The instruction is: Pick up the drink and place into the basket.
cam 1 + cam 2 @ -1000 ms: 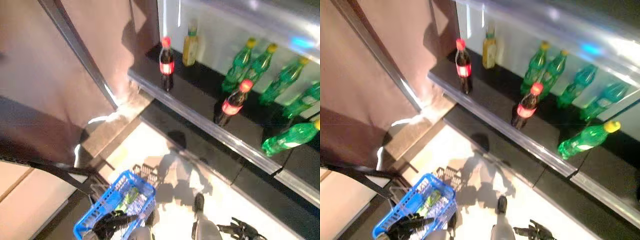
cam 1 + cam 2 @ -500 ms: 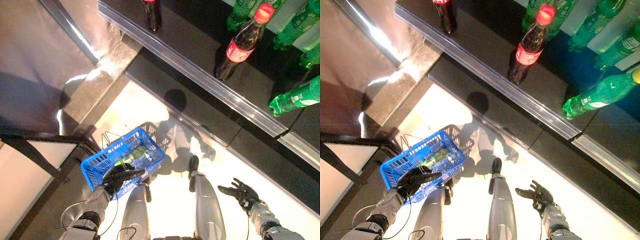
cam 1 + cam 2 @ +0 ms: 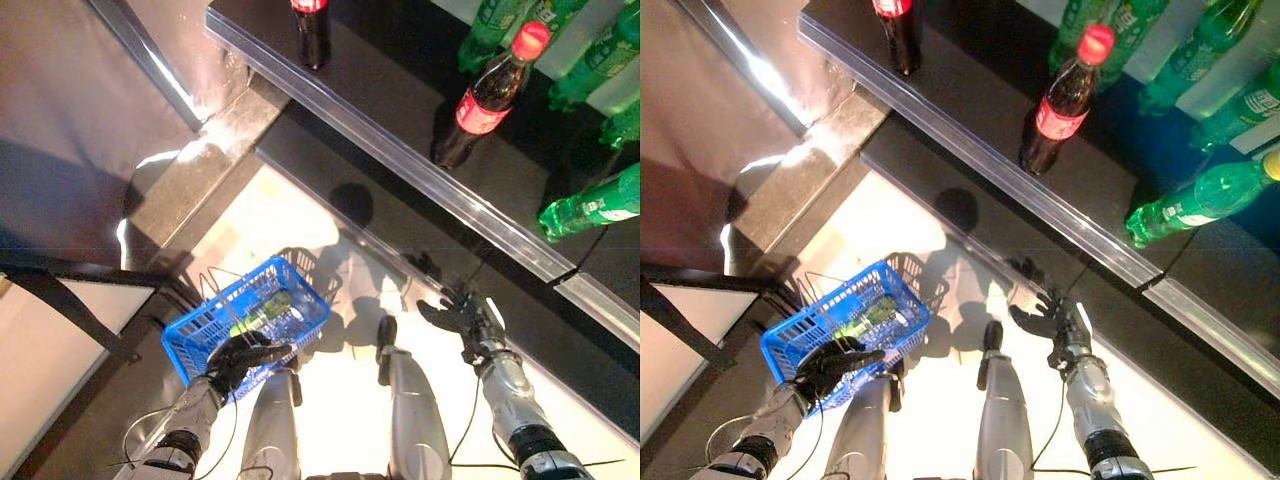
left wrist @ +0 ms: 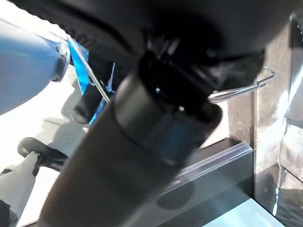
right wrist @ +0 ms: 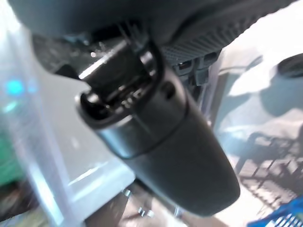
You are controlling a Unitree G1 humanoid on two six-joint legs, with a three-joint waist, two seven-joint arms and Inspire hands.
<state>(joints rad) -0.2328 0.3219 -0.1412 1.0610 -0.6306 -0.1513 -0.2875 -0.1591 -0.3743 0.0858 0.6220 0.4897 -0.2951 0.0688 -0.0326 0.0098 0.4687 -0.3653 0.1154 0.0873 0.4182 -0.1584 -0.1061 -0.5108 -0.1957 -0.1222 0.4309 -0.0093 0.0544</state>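
My left hand (image 3: 240,357) is shut on the thin wire handles of the blue basket (image 3: 210,325), which hangs low at the left with a green drink (image 3: 262,310) inside. My right hand (image 3: 462,314) is open and empty, raised low at the right, below the front rail of the shelf (image 3: 400,160). On the dark shelf stand a cola bottle with a red cap (image 3: 485,95), another cola bottle (image 3: 308,28) further left, and green bottles (image 3: 590,60) at the back. One green bottle (image 3: 590,207) stands near the front at the right.
The shelf's clear front rail (image 3: 990,170) runs across the view between my hands and the bottles. A dark step (image 3: 210,170) and a brown wall (image 3: 80,120) lie at the left. A dark frame (image 3: 60,285) stands by the basket.
My right hand has risen from low at the right towards the shelf's front rail. The camera shifted slightly. The left hand and basket have moved a little.
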